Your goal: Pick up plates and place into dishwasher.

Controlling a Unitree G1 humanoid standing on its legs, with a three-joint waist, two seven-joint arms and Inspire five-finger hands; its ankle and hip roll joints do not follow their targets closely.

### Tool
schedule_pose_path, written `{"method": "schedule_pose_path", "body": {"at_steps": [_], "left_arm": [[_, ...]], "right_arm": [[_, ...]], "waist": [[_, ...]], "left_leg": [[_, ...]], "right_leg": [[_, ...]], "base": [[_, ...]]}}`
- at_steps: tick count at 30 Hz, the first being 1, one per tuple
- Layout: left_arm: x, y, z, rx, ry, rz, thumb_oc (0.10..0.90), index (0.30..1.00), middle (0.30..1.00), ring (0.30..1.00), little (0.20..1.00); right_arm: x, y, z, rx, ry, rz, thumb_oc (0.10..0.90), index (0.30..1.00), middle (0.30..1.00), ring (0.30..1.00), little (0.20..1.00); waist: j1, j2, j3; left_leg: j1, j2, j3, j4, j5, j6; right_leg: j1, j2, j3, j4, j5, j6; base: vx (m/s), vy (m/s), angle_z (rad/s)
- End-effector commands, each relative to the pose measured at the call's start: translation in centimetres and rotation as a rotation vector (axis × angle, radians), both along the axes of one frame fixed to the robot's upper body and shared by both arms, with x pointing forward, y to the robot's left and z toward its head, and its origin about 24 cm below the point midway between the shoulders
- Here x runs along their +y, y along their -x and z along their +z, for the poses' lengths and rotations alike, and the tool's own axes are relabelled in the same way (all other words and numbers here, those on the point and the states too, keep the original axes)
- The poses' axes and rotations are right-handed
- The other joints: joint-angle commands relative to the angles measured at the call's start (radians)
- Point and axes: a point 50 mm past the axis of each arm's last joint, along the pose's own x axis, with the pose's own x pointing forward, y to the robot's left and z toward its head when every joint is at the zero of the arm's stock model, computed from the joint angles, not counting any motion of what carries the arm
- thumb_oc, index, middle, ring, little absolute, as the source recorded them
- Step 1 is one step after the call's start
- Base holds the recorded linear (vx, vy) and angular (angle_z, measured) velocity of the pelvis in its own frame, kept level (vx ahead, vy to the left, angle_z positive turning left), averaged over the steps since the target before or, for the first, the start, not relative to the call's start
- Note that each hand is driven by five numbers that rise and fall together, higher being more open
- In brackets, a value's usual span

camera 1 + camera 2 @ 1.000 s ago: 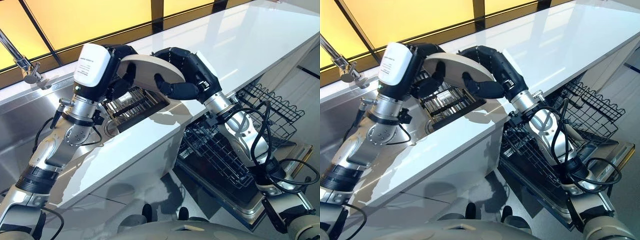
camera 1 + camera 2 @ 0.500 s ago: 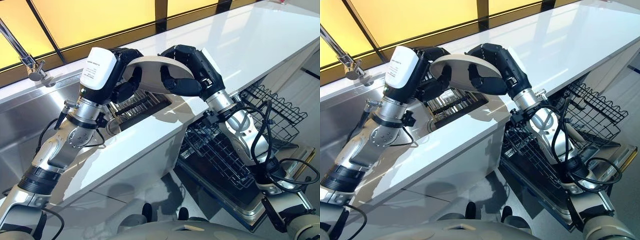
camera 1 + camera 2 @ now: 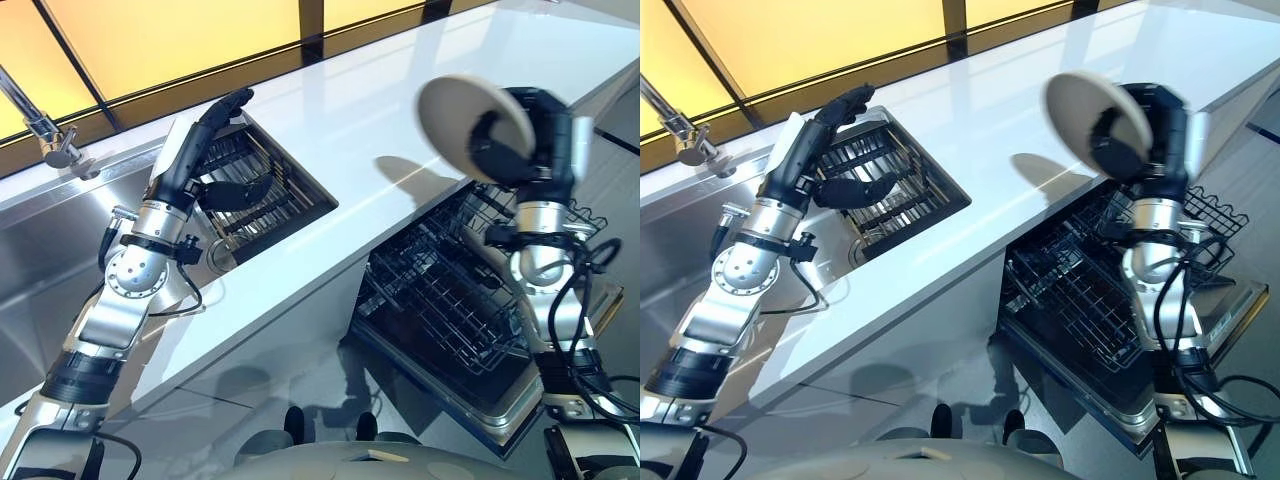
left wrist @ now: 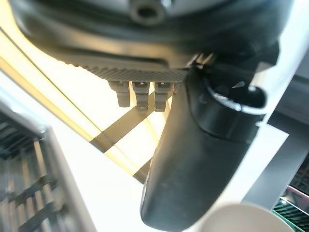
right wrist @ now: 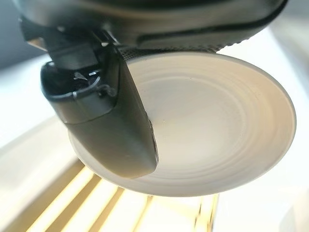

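Now 1 plate [image 3: 462, 113], handed over: right hand [image 3: 515, 150] alone clamps it above dishwasher rack [image 3: 440, 300]; left hand [image 3: 215, 150] released, fingers apart, at sink rack [image 3: 265, 195].

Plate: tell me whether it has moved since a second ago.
Yes. The plate, gripped in the right robot hand, has gone from above the sink rack rightward along the counter, and is now over the open dishwasher.

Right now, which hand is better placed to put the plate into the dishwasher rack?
The right hand: it grips the plate and is raised above the open dishwasher rack. The left hand is open over the sink rack, holding nothing.
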Motion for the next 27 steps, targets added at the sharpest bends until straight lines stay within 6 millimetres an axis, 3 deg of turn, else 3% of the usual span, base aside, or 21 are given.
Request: {"method": "schedule_pose_path", "body": {"at_steps": [1, 4, 6, 9, 16, 27], "left_arm": [[1.7, 0.5, 4.3, -0.183, 0.029, 0.02, 0.8, 0.9, 0.9, 0.9, 0.9], [2.8, 0.6, 3.7, -0.158, 0.039, 0.065, 0.8, 0.9, 0.9, 0.9, 0.9], [3.4, 0.4, 3.1, -0.135, 0.052, 0.098, 0.8, 0.9, 0.9, 0.9, 0.9], [3.9, 0.4, 2.3, -0.108, 0.062, 0.142, 0.8, 0.9, 0.9, 0.9, 0.9], [5.0, 0.7, -0.1, -0.036, 0.116, 0.219, 0.8, 0.9, 0.9, 0.9, 0.9], [5.3, 1.4, -2.5, 0.033, 0.252, 0.225, 0.8, 0.9, 0.9, 0.9, 0.9]], "right_arm": [[-1.3, 2.3, 5.7, -0.357, 0.092, -0.102, 0.1, 0.3, 0.3, 0.3, 0.2], [-3.6, 3.5, 5.0, -0.388, 0.013, -0.247, 0.1, 0.3, 0.3, 0.3, 0.2], [-5.1, 3.6, 3.8, -0.309, -0.001, -0.335, 0.1, 0.3, 0.3, 0.3, 0.2], [-5.8, 3.5, 1.6, -0.178, -0.032, -0.326, 0.1, 0.3, 0.3, 0.3, 0.2], [-4.8, 2.9, -3.6, 0.067, -0.05, -0.241, 0.1, 0.3, 0.3, 0.3, 0.2], [-2.3, 1.9, -7.3, 0.206, -0.058, -0.14, 0.1, 0.3, 0.3, 0.3, 0.2]], "waist": [[-0.023, 0.012, -0.08], [-0.031, 0.016, -0.077], [-0.036, 0.019, -0.075], [-0.04, 0.022, -0.07], [-0.046, 0.027, -0.057], [-0.031, 0.033, -0.023]], "left_leg": [[0.061, -0.051, 0.065, 0.005, -0.143, 0.034], [0.064, -0.05, 0.071, 0.005, -0.146, 0.035], [0.065, -0.05, 0.074, 0.005, -0.147, 0.033], [0.065, -0.051, 0.075, 0.005, -0.146, 0.036], [0.065, -0.053, 0.076, 0.005, -0.142, 0.041], [0.06, -0.056, 0.074, 0.005, -0.14, 0.041]], "right_leg": [[0.023, 0.069, 0.0, 0.062, -0.104, 0.022], [0.02, 0.07, 0.006, 0.064, -0.104, 0.024], [0.019, 0.07, 0.009, 0.063, -0.102, 0.026], [0.018, 0.069, 0.014, 0.058, -0.098, 0.027], [0.015, 0.065, 0.017, 0.054, -0.091, 0.027], [0.004, 0.058, -0.004, 0.072, -0.1, 0.024]], "base": [[0.01, 0.003, -0.13], [0.02, 0.01, -0.09], [0.02, 0.012, -0.12], [0.01, 0.008, -0.12], [0.02, -0.007, -0.05], [0.0, 0.0, 0.0]]}}
